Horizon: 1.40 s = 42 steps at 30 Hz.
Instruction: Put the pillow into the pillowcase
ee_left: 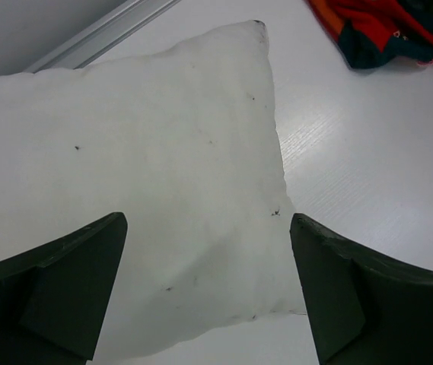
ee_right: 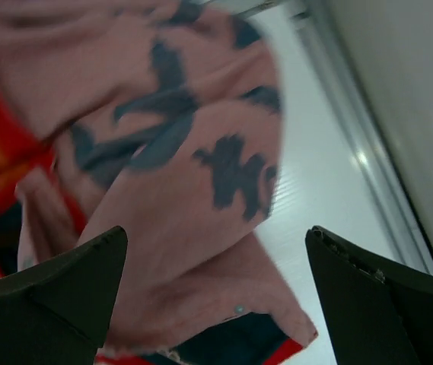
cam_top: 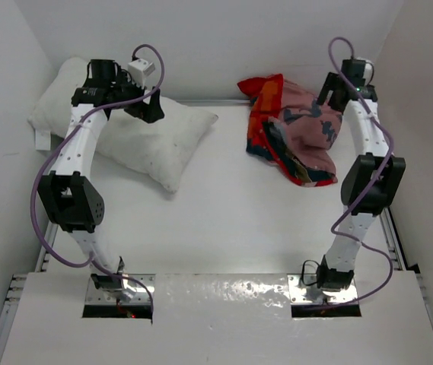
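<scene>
A: Item one, pillow [cam_top: 151, 144]?
B: Lying uncovered on the worktop [cam_top: 231, 220], left side; left hand [ee_left: 207, 228] hovering over it, fingers apart.
A: Pillowcase [cam_top: 296, 133]?
B: Lying crumpled at right; right hand [ee_right: 216, 236] gaping above it. Insertion not begun.

The pillow [cam_top: 151, 144] lies on the table [cam_top: 231, 220] at the back left under the left gripper [ee_left: 208, 220], and the pillowcase [cam_top: 296, 133] lies at the back right under the right gripper [ee_right: 216, 232], well apart from it.

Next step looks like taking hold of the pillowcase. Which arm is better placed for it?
Right. The right end effector, open, hangs directly over the crumpled pillowcase; the left end effector, also open, is over the pillow instead.
</scene>
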### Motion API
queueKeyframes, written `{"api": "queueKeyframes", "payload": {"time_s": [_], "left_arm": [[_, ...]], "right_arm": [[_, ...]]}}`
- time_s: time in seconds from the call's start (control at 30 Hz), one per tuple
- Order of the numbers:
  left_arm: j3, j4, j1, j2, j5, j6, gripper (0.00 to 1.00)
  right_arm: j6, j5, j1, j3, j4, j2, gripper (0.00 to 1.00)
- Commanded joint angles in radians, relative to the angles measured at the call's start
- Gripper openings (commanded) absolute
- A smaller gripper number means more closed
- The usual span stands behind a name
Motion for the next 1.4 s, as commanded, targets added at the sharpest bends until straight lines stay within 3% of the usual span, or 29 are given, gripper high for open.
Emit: {"api": "queueKeyframes", "payload": {"time_s": [0.0, 0.07, 0.1, 0.17, 0.2, 0.23, 0.27, 0.3, 0.4, 0.47, 0.57, 0.73, 0.9, 0.93, 1.0, 1.03, 1.07, 1.1, 1.27, 1.37], "left_arm": [[0.022, 0.026, 0.001, -0.017, 0.026, -0.006, 0.87], [0.018, 0.023, 0.001, -0.011, 0.015, 0.008, 0.87], [0.015, 0.02, 0.001, -0.007, 0.007, 0.023, 0.86], [0.007, -0.014, 0.001, 0.005, -0.023, 0.125, 0.79], [0.001, -0.045, 0.001, 0.012, -0.045, 0.176, 0.76], [-0.014, -0.062, 0.001, 0.021, -0.106, 0.269, 0.74], [-0.022, -0.08, 0.001, 0.028, -0.14, 0.32, 0.74], [-0.03, -0.132, 0.001, 0.035, -0.208, 0.383, 0.75], [-0.112, -0.238, -0.023, 0.029, -0.316, 0.688, 0.9], [-0.284, -0.203, -0.05, -0.04, -0.455, 0.855, 0.98], [-0.502, -0.067, -0.065, -0.129, -0.566, 1.04, 1.0], [-0.577, 0.102, -0.071, -0.068, -0.596, 1.043, 1.0], [-0.648, 0.228, -0.082, -0.042, -0.515, 1.017, 1.0], [-0.659, 0.225, -0.085, -0.042, -0.491, 1.005, 0.82], [-0.65, 0.181, -0.086, -0.039, -0.42, 0.95, 0.42], [-0.643, 0.159, -0.091, -0.04, -0.392, 0.893, 0.0], [-0.639, 0.121, -0.091, -0.047, -0.366, 0.859, 0.0], [-0.619, 0.09, -0.091, -0.063, -0.294, 0.83, 0.0], [-0.443, -0.158, -0.088, -0.088, -0.028, 0.517, 0.0], [-0.346, -0.181, -0.103, -0.106, 0.137, 0.284, 0.0]], "right_arm": [[-0.197, -0.125, 0.113, -0.138, 0.0, -0.087, 0.99], [-0.336, -0.137, 0.154, -0.244, 0.065, -0.205, 0.96], [-0.38, -0.169, 0.194, -0.35, 0.121, -0.242, 0.76], [-0.502, -0.215, 0.229, -0.439, 0.152, -0.319, 0.16], [-0.51, -0.214, 0.258, -0.507, 0.18, -0.328, 0.02], [-0.509, -0.218, 0.269, -0.532, 0.179, -0.327, 0.07], [-0.492, -0.217, 0.268, -0.533, 0.163, -0.317, 0.18], [-0.471, -0.212, 0.27, -0.527, 0.147, -0.305, 0.41], [-0.409, -0.197, 0.268, -0.526, 0.084, -0.279, 0.65], [-0.408, -0.18, 0.268, -0.591, 0.105, -0.288, 0.67], [-0.409, -0.212, 0.248, -0.66, 0.142, -0.294, 0.68], [-0.392, -0.293, 0.227, -0.656, 0.246, -0.209, 0.66], [-0.344, -0.281, 0.225, -0.532, 0.312, -0.069, 0.65], [-0.315, -0.272, 0.224, -0.517, 0.321, -0.025, 0.64], [-0.268, -0.243, 0.205, -0.492, 0.36, 0.005, 0.48], [-0.218, -0.231, 0.187, -0.484, 0.372, 0.022, 0.37], [-0.193, -0.218, 0.179, -0.483, 0.384, 0.023, 0.04], [-0.172, -0.22, 0.168, -0.483, 0.38, 0.02, 0.0], [-0.245, -0.371, 0.164, -0.622, 0.344, -0.151, 0.0], [-0.254, -0.485, 0.187, -0.765, 0.329, -0.3, 0.0]]}}
